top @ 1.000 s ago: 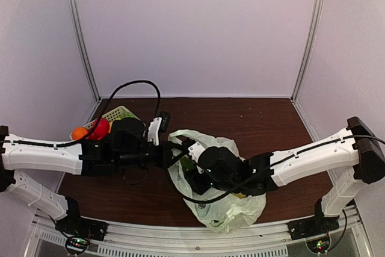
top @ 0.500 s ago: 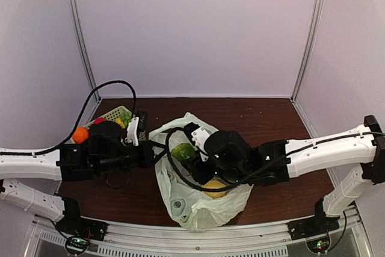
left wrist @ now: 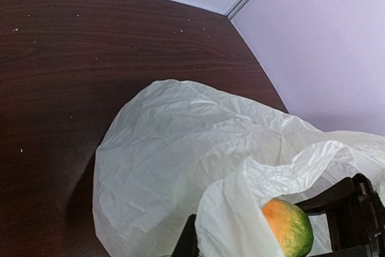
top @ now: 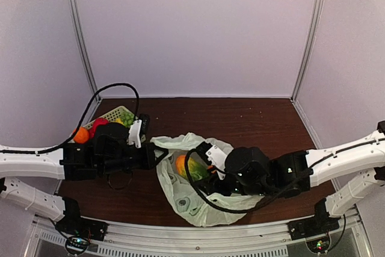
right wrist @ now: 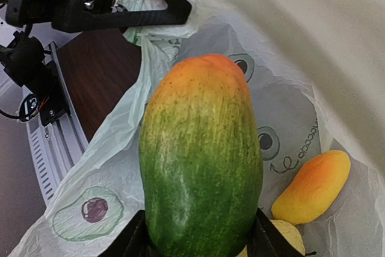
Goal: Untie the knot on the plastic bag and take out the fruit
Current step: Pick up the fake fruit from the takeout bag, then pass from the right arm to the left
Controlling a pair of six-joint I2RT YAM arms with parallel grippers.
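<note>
Right wrist, mango [right wrist: 201, 161] in right pincer [right wrist: 200, 236], bag [right wrist: 90, 167] behind

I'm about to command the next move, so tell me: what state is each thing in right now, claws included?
Bag: open, lying on the table, rim pinched.
Mango: gripped, at the bag's mouth.
Small mango: loose, lying inside the bag.
Left claw: shut on the bag.
Right claw: shut on the mango.
Basket: holding fruit.

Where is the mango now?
In the top view the mango is left of centre, in the mouth of the plastic bag, held by the right gripper.
</note>
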